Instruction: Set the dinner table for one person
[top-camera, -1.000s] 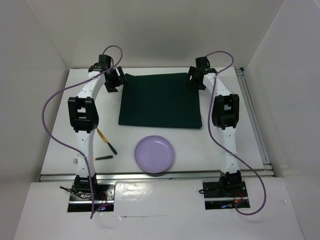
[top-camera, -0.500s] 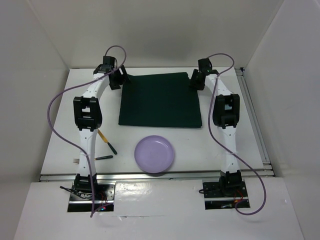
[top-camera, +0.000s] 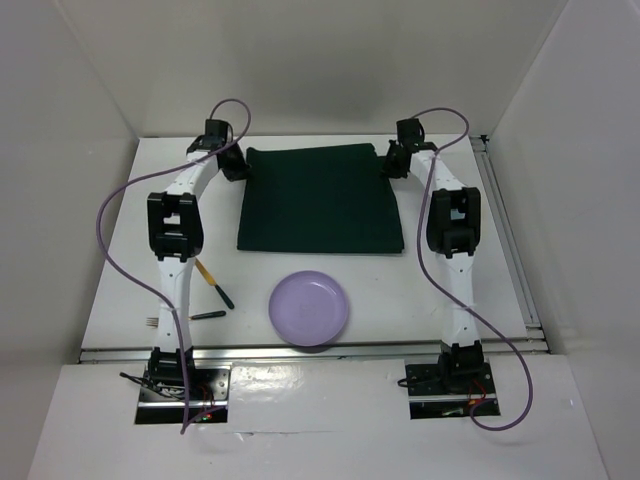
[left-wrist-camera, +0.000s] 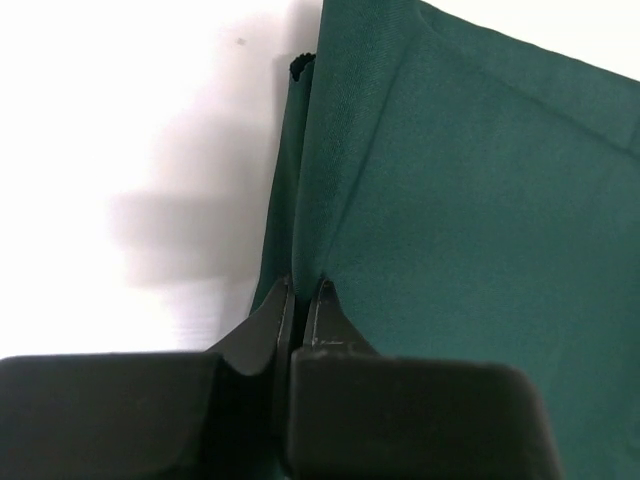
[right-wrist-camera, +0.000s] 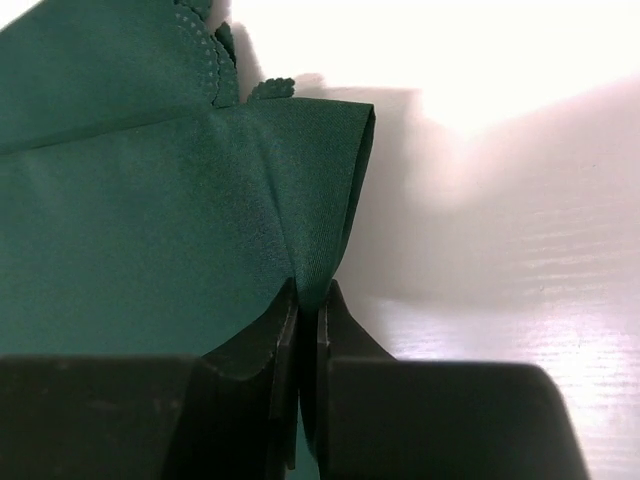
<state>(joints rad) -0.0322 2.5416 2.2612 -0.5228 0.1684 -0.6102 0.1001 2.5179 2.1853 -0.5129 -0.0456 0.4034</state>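
Top external | white dinner table (top-camera: 380, 290), pale walls (top-camera: 320, 60) | left tool (left-wrist-camera: 300, 285), right tool (right-wrist-camera: 308, 288) each clamped on green mat (top-camera: 320, 200)

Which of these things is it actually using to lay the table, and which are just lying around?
For the job: dinner table, green mat (pinched by left tool and right tool), purple plate, cutlery.
Just there: purple cables, part of the arms.

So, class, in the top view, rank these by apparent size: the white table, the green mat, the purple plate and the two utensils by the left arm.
1. dinner table
2. green mat
3. purple plate
4. orange-handled utensil and dark utensil: both tiny, ends possibly under the left arm, so unranked.
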